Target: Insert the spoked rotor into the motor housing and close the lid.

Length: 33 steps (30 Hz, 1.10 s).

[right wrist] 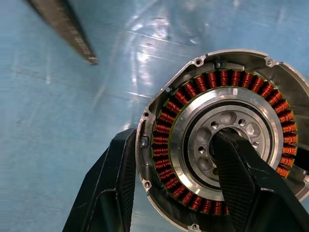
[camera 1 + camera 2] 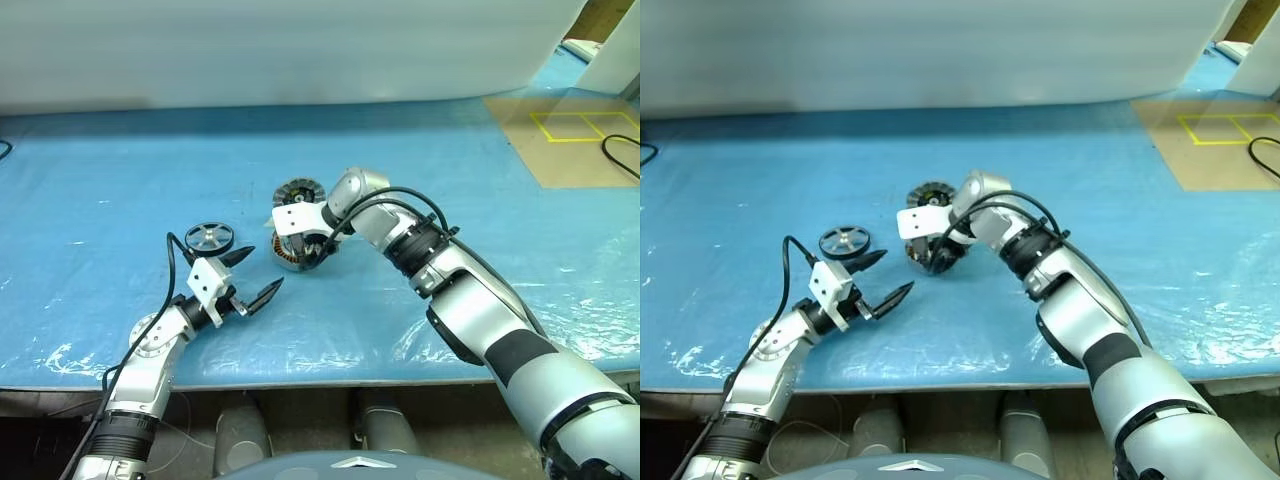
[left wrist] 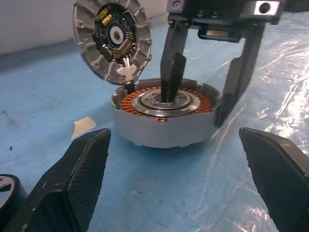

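The motor housing (image 2: 291,259) sits on the blue table, its copper windings (image 1: 169,121) ringing a central hole. My right gripper (image 3: 195,108) comes down onto it with one finger in the hole and the other against the outside wall, shut on that wall. The lid (image 3: 111,41) stands tilted up at the housing's far edge, its inner face showing. To the left lies the spoked rotor (image 2: 209,237), flat on the table. My left gripper (image 2: 262,270) is open and holds nothing, between the rotor and the housing and pointing at the housing.
A blue plastic sheet (image 2: 120,170) covers the table, whose front edge (image 2: 300,375) runs close to me. A brown panel with yellow tape (image 2: 575,135) and a black cable (image 2: 620,155) lie at the far right. A small scrap of tape (image 3: 84,126) lies beside the housing.
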{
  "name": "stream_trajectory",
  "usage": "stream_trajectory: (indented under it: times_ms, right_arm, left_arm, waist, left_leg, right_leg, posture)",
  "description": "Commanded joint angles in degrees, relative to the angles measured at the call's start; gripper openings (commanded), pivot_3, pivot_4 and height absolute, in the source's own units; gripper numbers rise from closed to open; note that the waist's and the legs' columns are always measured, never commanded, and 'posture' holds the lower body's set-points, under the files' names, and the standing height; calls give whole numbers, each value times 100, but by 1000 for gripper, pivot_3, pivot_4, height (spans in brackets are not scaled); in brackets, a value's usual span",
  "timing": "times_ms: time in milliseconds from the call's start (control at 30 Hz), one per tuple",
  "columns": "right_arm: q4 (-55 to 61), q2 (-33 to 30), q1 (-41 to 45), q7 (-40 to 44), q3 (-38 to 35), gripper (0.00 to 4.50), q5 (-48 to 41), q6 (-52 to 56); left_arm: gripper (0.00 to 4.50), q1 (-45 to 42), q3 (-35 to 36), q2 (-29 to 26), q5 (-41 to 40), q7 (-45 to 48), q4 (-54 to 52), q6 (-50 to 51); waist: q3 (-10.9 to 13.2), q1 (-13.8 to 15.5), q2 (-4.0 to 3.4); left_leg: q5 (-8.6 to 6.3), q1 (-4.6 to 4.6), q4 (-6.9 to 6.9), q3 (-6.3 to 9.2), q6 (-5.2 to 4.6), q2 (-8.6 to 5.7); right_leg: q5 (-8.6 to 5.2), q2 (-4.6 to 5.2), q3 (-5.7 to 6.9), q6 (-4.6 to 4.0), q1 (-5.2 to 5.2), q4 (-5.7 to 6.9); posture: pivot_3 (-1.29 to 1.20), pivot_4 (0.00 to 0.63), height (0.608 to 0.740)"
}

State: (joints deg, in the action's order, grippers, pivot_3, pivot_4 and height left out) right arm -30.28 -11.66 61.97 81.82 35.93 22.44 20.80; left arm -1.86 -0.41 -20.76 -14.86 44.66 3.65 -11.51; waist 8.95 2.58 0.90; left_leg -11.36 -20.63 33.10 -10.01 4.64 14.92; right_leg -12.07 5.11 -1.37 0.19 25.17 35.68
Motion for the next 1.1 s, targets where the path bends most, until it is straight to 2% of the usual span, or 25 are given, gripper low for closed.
stream_trajectory:
  times_ms: [33,167,300,700,1067,1100]
  right_arm:
    - [694,-146,-411,395,294,2114,-61,349]
    - [1267,-296,-716,476,386,2114,-118,692]
    - [1319,-287,-804,328,410,2114,-113,800]
    - [495,-175,-593,-153,357,2114,-40,362]
    - [231,-132,-559,-205,380,2114,-45,129]
    - [222,-143,-564,-202,388,2438,-43,65]
  left_arm:
    - [4500,19,35,-27,-25,6,-125,-115]
    - [4500,20,25,-27,-26,22,-109,-109]
    - [4500,12,5,-21,-31,44,-109,-104]
    - [4500,447,192,-340,-383,309,-582,100]
    - [4500,529,315,-598,-487,266,-938,334]
    - [4500,517,313,-610,-482,265,-961,353]
  waist:
    - [0,-2,0]
    - [0,1,0]
    - [0,-4,0]
    - [-6,-26,1]
    - [-9,-27,-1]
    - [-12,-28,-1]
  left_leg:
    - [0,1,0,0,0,0]
    - [-1,11,0,0,0,0]
    - [-1,25,0,0,0,-1]
    - [-10,63,-2,-3,-13,-2]
    - [-12,82,-8,-2,-14,-3]
    - [-12,84,-9,-2,-14,-3]
  right_leg:
    - [0,0,-1,0,0,1]
    - [0,0,-3,0,-6,3]
    - [0,0,-9,0,-15,3]
    - [0,0,-21,-1,-35,9]
    - [11,-1,-21,-18,-40,10]
    - [11,-1,-22,-18,-40,10]
  posture:
    - [0,150,740]
    - [0,150,740]
    - [0,150,740]
    - [0,150,740]
    - [0,150,740]
    - [0,150,740]
